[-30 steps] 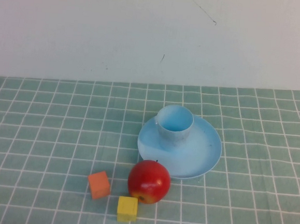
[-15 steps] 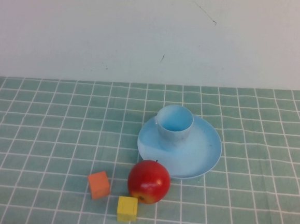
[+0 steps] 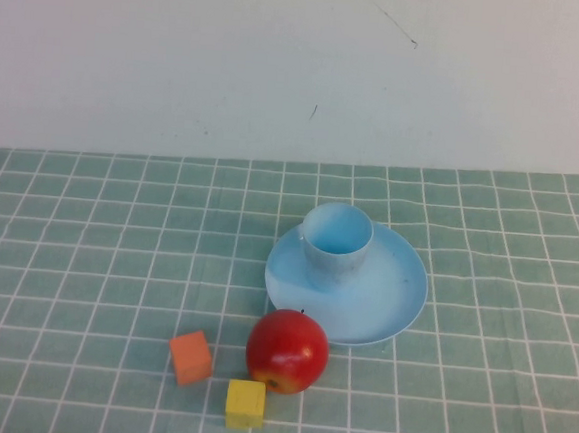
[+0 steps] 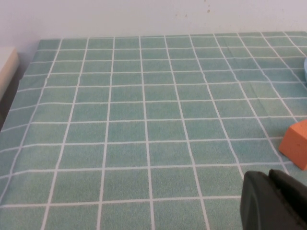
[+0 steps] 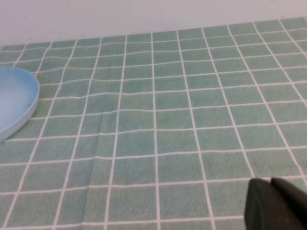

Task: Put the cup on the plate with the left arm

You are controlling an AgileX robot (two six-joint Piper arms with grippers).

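The light blue cup (image 3: 337, 242) stands upright on the back left part of the round light blue plate (image 3: 389, 295) in the high view. Neither arm shows in the high view. My left gripper (image 4: 269, 178) is shut and empty, low over the green checked cloth, away from the cup, with the orange cube (image 4: 296, 143) just ahead of it. My right gripper (image 5: 271, 185) is shut and empty over bare cloth. The plate's rim (image 5: 19, 103) shows at the edge of the right wrist view.
A red apple (image 3: 287, 350) lies just in front of the plate. An orange cube (image 3: 191, 357) and a yellow cube (image 3: 246, 404) sit beside it near the front. A white wall stands behind the table. The cloth's edge (image 4: 19, 91) shows in the left wrist view.
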